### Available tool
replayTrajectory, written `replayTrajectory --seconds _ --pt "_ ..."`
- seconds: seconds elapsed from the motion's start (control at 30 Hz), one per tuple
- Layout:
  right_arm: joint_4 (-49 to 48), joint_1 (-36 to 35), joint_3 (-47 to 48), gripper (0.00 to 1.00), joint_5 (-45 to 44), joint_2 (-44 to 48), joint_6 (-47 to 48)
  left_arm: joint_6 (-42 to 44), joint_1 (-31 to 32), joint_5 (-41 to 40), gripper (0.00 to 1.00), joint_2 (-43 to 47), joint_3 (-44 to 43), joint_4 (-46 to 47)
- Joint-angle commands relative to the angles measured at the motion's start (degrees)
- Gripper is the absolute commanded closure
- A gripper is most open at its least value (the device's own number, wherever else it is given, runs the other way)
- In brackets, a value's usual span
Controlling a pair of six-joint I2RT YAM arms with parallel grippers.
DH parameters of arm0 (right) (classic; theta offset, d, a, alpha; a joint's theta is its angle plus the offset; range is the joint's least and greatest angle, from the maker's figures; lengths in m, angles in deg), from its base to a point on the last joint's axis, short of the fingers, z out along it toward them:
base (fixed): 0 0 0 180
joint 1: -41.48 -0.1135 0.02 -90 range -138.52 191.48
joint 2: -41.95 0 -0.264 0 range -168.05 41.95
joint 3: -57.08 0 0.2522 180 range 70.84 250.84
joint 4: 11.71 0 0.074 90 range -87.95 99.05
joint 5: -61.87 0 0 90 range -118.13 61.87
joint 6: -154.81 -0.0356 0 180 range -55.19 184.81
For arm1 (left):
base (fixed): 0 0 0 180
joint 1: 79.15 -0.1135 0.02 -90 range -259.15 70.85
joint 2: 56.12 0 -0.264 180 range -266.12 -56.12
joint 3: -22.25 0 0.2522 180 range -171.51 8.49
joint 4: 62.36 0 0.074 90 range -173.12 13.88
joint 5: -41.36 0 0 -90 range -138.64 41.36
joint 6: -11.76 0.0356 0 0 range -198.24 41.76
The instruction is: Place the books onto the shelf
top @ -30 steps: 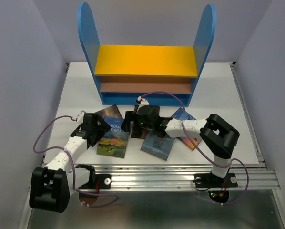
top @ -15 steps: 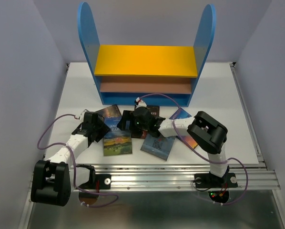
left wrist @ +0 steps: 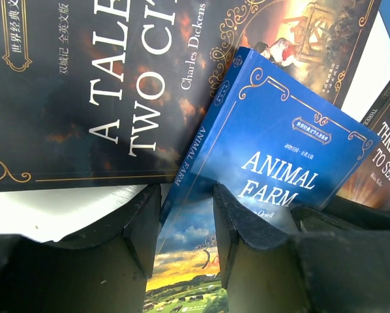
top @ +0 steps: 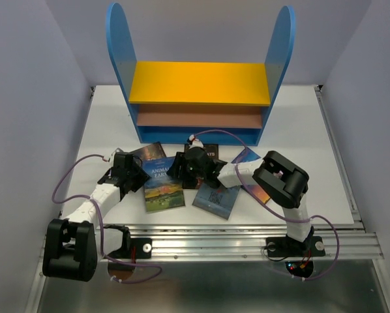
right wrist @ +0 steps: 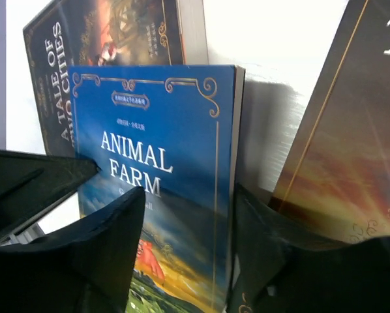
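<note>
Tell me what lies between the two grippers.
Animal Farm lies flat between the left gripper and the right gripper, clearest in the top external view.

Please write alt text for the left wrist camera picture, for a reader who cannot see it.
The left gripper, black fingers apart, straddles the spine edge of the blue Animal Farm book, which lies partly over the dark A Tale of Two Cities. Three Days to See shows at the right edge.

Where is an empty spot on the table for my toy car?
There is bare table right of the books, and more left of the shelf. In front of the shelf it is crowded: books, the left claw and the right claw.
</note>
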Motion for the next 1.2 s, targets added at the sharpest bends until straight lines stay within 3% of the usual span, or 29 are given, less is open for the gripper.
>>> replayTrajectory --seconds 0.0,0.17,0.2,0.27,0.33,0.37,0.67,0.7,0.83,1.17 --pt "-7.2 -1.5 -1.1 0.43 7.2 1.5 1.2 0.4 0.0 0.9 0.59 -1.3 1.2 0.7" --pt "-12.0 -1.5 -3.3 0.6 10.6 3.2 3.1 0.5 0.0 2.3 0.59 -1.6 1.6 2.1" --pt "-13.4 -1.5 -3.5 0.71 12.4 3.2 3.8 0.6 0.0 2.5 0.59 -1.8 1.8 2.5" --pt "-14.6 -1.5 -3.8 0.81 14.1 3.5 3.9 0.7 0.0 3.1 0.59 -1.8 1.9 2.8" --pt "-15.5 -1.5 -3.8 0.97 16.0 4.1 4.6 0.9 0.0 3.6 0.59 -1.9 1.9 3.1" --pt "-15.6 -1.5 -3.9 0.99 16.2 4.5 4.8 1.0 0.0 4.1 0.59 -1.9 1.9 3.2" --pt "-15.5 -1.5 -7.7 0.99 13.3 13.0 10.8 4.5 0.0 12.9 0.55 6.6 2.3 6.6" --pt "-15.5 -1.5 -8.4 0.99 13.1 14.0 10.8 4.8 0.0 13.7 0.44 9.4 2.3 6.9" --pt "-14.6 -1.5 -9.6 0.99 11.4 19.8 8.1 5.2 0.1 16.5 0.19 15.1 2.7 7.2" --pt "-2.8 -1.0 -9.0 0.99 1.3 38.2 13.6 4.5 0.1 35.8 0.04 25.5 3.5 19.6"
